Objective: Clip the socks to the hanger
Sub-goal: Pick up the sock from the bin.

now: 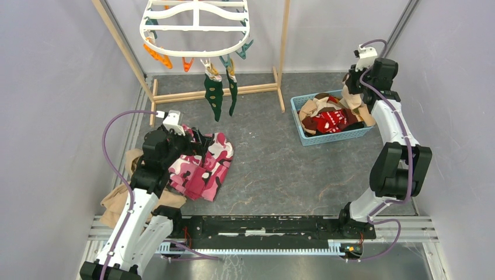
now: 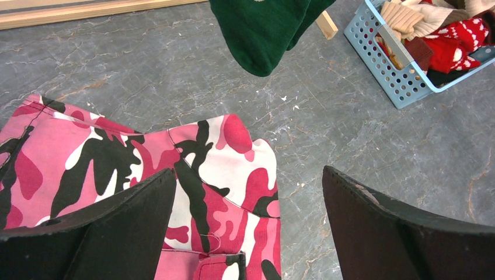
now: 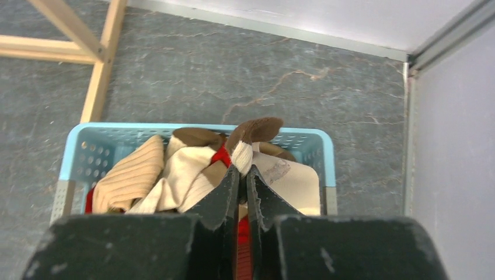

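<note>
The white oval hanger (image 1: 195, 26) hangs at the back with orange, teal and white clips. Two dark green socks (image 1: 214, 98) hang clipped from its front edge; one shows in the left wrist view (image 2: 262, 29). More socks, red-and-white (image 1: 330, 119), tan and beige (image 3: 131, 175), lie in a blue basket (image 1: 333, 137). My right gripper (image 3: 242, 170) is above the basket (image 3: 192, 126), shut on a brown, cream and red sock (image 3: 252, 133) that it holds lifted. My left gripper (image 2: 248, 175) is open and empty over the pink camouflage garment.
The pink camouflage garment (image 1: 201, 166) lies at the left, with a plain tan cloth (image 1: 117, 201) under the left arm. The wooden stand's poles (image 1: 284, 41) and base bar (image 1: 192, 94) frame the hanger. Grey walls close both sides.
</note>
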